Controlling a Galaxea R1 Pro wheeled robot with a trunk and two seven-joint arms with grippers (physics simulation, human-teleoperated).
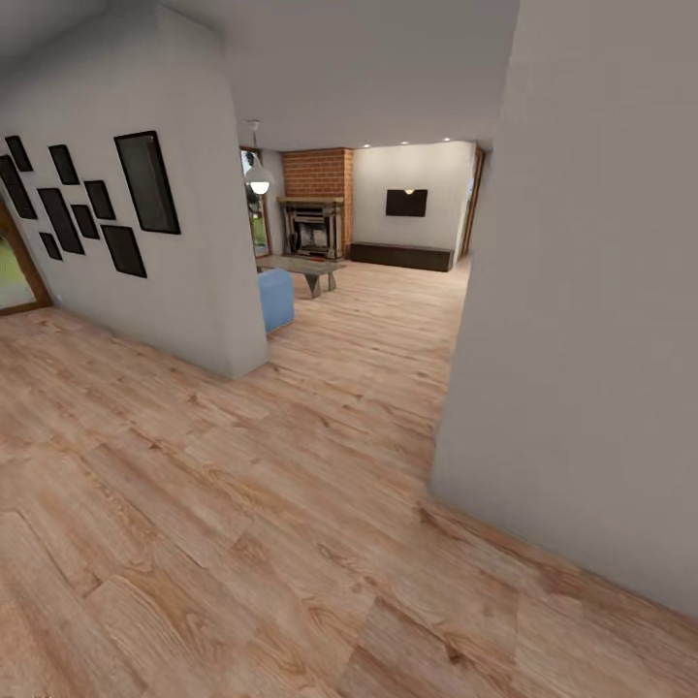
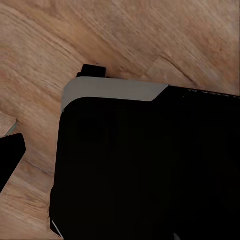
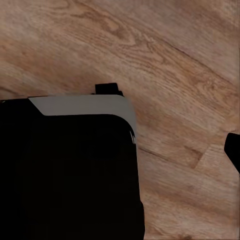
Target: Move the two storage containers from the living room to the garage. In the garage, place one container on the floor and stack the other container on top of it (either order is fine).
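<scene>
— Where were you at that moment?

— I stood on the light wood-plank floor (image 1: 242, 504) of a passage, looking through an opening toward the living room (image 1: 388, 233). A white wall (image 1: 591, 320) rose close on my right; on my left another wall (image 1: 184, 281) carried a cluster of dark picture frames (image 1: 92, 204) and ended at a corner partway along the planks.

— And in the room itself?

— At its far end I saw the brick fireplace (image 1: 315, 208), a dark screen (image 1: 406, 203) mounted on the back wall above a long low cabinet (image 1: 401, 256), and a white pendant lamp (image 1: 259, 177) hanging down. The coffee table (image 1: 302, 267) stood in front of the fireplace, and a blue sofa end (image 1: 275, 299) poked out just past the left wall's corner.

— The storage containers?

— I couldn't make them out from there; the near part of the room lay hidden behind the walls.

— Your claws — apart or together?

— I cannot tell for either. Each wrist camera looked down at the planks past a black, grey-edged part of my own body (image 2: 145, 165), with only a dark sliver at the frame's edge (image 2: 9, 160) — too little to judge how the fingers stood.
</scene>
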